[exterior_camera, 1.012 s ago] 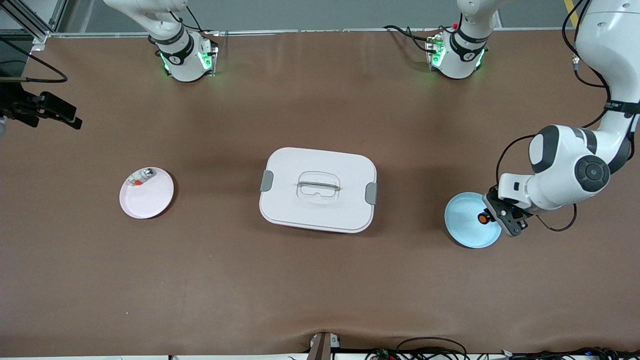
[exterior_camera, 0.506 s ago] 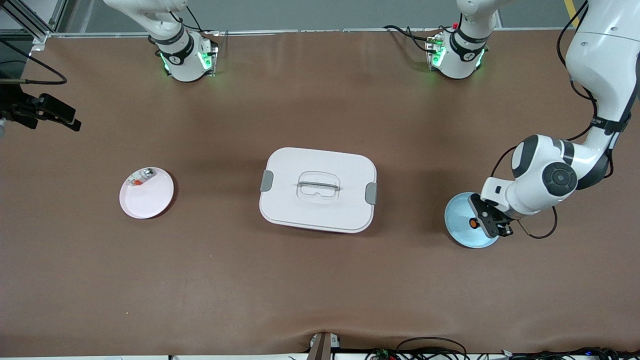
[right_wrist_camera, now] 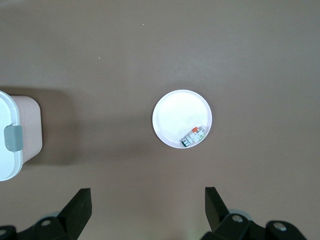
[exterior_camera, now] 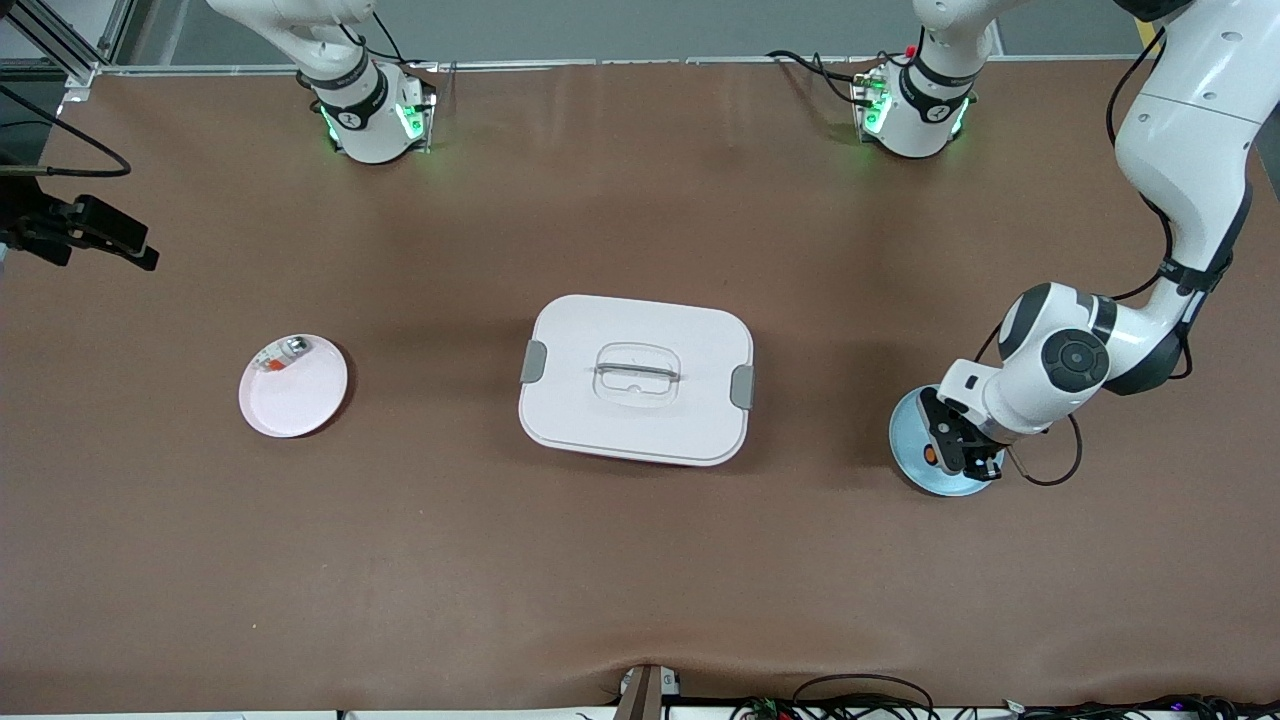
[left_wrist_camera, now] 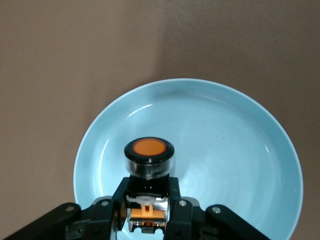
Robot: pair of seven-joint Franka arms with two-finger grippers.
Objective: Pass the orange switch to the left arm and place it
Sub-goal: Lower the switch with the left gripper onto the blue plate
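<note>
The orange switch (left_wrist_camera: 149, 157), black with a round orange cap, is held between the fingers of my left gripper (left_wrist_camera: 147, 189) over the light blue plate (left_wrist_camera: 235, 135). In the front view the left gripper (exterior_camera: 948, 450) and the switch (exterior_camera: 931, 456) are over that plate (exterior_camera: 905, 440) at the left arm's end of the table. The white box (exterior_camera: 636, 378) stands mid-table, lid shut. My right gripper (right_wrist_camera: 147, 200) is open and empty, high above the table near the pink plate (right_wrist_camera: 176, 115). In the front view it (exterior_camera: 125, 245) shows at the right arm's end.
The pink plate (exterior_camera: 293, 390) holds a small silver and orange-red part (exterior_camera: 280, 355), which also shows in the right wrist view (right_wrist_camera: 195, 136). A corner of the box (right_wrist_camera: 10, 135) with a grey latch shows there too. Brown table surface lies around the box.
My left gripper has lowered the switch toward the blue plate, as its arm swung inward. The right gripper has drifted only slightly.
</note>
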